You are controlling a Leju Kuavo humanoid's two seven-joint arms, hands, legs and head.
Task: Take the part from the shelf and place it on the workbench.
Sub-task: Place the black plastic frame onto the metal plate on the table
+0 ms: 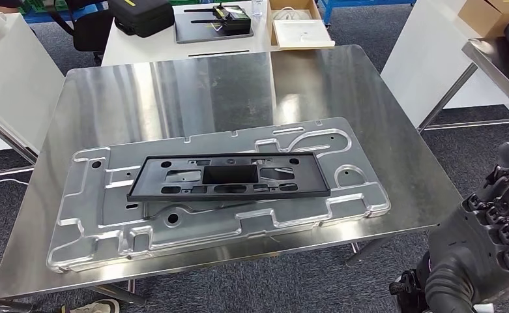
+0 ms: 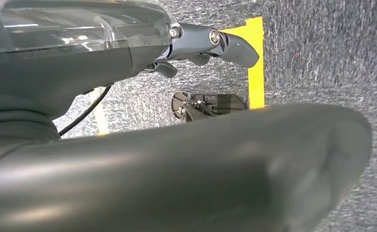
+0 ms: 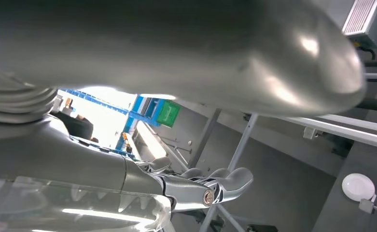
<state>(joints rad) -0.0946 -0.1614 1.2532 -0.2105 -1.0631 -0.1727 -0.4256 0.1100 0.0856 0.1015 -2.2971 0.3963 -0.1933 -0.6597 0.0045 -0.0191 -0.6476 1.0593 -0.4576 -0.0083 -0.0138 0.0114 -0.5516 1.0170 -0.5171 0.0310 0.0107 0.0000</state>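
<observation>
No readable brand, label or writing on anything in view; print on the far boxes too small to tell.

Workbench [image 1: 382, 117]: steel top, shiny. The part [image 1: 229, 179], a flat black rectangular frame w/ several cutouts, lies flat on a big silver stamped metal panel [image 1: 95, 222] that sits on the bench and takes up most of its near half. Part is roughly centred on the panel, long side running left-right, slightly skewed.

Right hand [image 1: 499, 215]: low at bottom right of head view, off the bench's near right corner, below the tabletop edge. Well apart from the part; nothing touching. Dark fingers [image 1: 507, 156] apart and held upward, palm holds nothing. Right wrist view: fingers [image 3: 225, 183] loosely curved, not around anything, table legs and a green crate [image 3: 168, 113] beyond.

Left hand [image 2: 201, 43]: seen in left wrist view, hanging over grey carpet [image 2: 321, 58] w/ a yellow tape line [image 2: 256, 72]. One finger [image 2: 237, 48] sticks out straight, others partly hidden behind the cover; nothing in it as far as shows. Where it lies relative to the part can't be told.

Beyond the bench: white table [image 1: 141, 45] w/ a black case [image 1: 141, 16], a grey tray [image 1: 212, 29] carrying a black device, and an open cardboard box [image 1: 297, 26] w/ white contents. White panels at both sides.
</observation>
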